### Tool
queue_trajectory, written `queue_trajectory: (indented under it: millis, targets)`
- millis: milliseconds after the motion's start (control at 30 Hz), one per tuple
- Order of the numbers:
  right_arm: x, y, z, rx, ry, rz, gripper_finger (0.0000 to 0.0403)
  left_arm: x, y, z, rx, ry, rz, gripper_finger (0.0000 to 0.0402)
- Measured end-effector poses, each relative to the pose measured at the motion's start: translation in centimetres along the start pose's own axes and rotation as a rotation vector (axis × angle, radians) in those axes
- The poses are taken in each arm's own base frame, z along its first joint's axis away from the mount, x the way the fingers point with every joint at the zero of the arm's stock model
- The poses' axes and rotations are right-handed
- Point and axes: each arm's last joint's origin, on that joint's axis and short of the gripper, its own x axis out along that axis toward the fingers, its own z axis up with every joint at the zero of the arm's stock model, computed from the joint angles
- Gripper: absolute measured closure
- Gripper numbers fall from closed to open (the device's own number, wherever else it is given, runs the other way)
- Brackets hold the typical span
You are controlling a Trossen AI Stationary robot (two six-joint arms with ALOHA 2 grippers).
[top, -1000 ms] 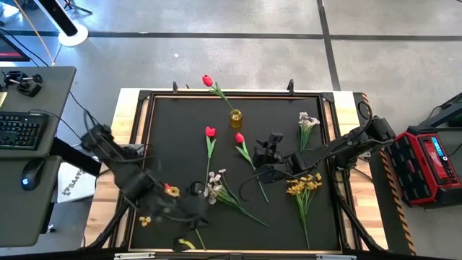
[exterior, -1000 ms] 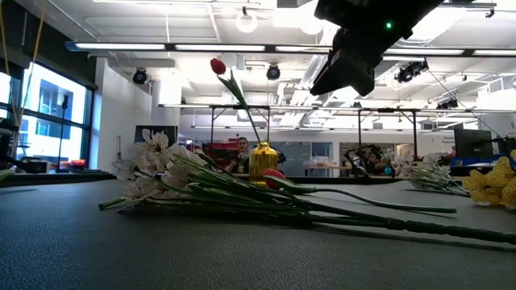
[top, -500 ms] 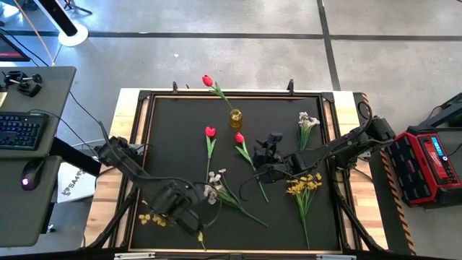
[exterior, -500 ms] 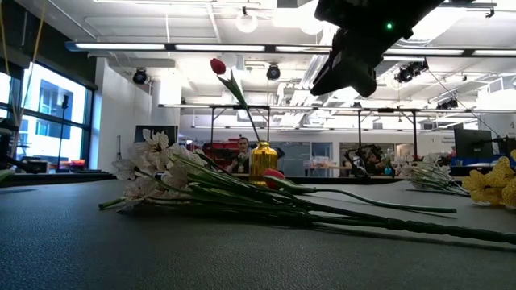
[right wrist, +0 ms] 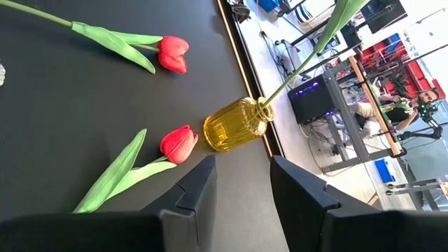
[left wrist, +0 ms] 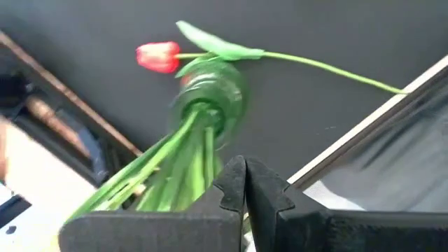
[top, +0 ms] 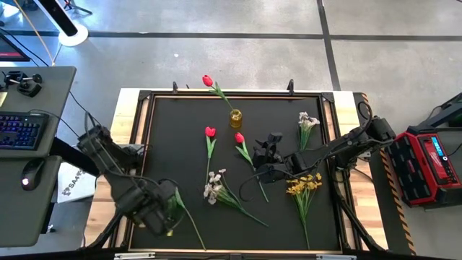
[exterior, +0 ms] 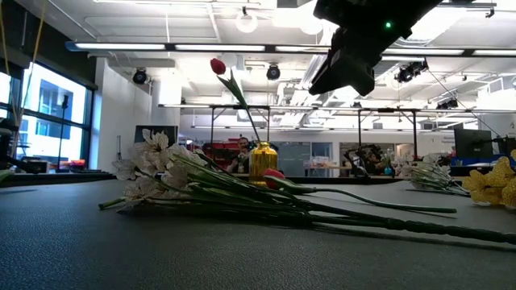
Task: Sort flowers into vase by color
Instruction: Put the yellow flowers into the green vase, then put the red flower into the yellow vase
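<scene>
Flowers, a yellow bunch [top: 167, 230], hung clenched in the left gripper [top: 155, 213] fingers at the counter [top: 180, 144] near-left corner, far from the amber vase [top: 236, 118], nearer the right gripper [top: 268, 148], parted and empty.

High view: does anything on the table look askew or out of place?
The red tulip in the yellow vase leans steeply, its bloom out past the mat's far edge. Nothing looks damaged or spilled.
</scene>
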Motion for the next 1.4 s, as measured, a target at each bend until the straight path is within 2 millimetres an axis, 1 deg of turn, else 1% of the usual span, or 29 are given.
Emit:
queue_trajectory:
  millis: [133,233,367,667,967,1033,1167,1233,1300,1367,1400]
  targets:
    - [0.0,0.0,0.0,0.01,-0.001,0.001,0.0285,-0.3,1.2,-0.7,-0.003,-0.001,-0.016,0.0401]
    - [0.0,0.0,0.1,0.013,-0.004,0.011,0.0285,-0.7,2.1,-0.9,-0.033,-0.001,-0.024,0.0401]
    - [0.0,0.0,0.1,0.015,-0.006,0.014,0.0285,-1.2,2.6,-0.8,-0.053,-0.024,-0.049,0.0401]
    - [0.0,0.0,0.1,0.017,-0.007,0.016,0.0285,-3.0,2.5,-0.6,-0.045,-0.061,-0.129,0.0401]
    - [0.0,0.1,0.1,0.017,-0.007,0.019,0.0285,-5.0,1.9,0.0,0.099,-0.256,-0.26,0.0401]
    - [0.0,0.1,0.1,0.017,-0.007,0.019,0.0285,-5.4,1.9,0.1,0.129,-0.318,-0.263,0.0401]
    - [0.0,0.1,0.1,0.017,-0.008,0.023,0.0285,-6.0,1.9,0.6,0.223,-0.519,-0.245,0.0401]
    - [0.0,0.1,0.1,0.017,-0.008,0.036,0.0285,-6.2,1.9,0.9,0.263,-0.64,-0.216,0.0401]
    - [0.0,0.1,0.1,0.017,-0.009,0.048,0.0285,-6.3,1.9,1.3,0.29,-0.797,-0.171,0.0401]
    - [0.0,0.1,0.1,0.017,-0.009,0.048,0.0285,-6.1,1.5,1.5,0.303,-0.956,-0.13,0.0401]
    - [0.0,0.1,0.1,0.017,-0.009,0.048,0.0285,-5.9,1.3,1.7,0.328,-1.003,-0.099,0.0401]
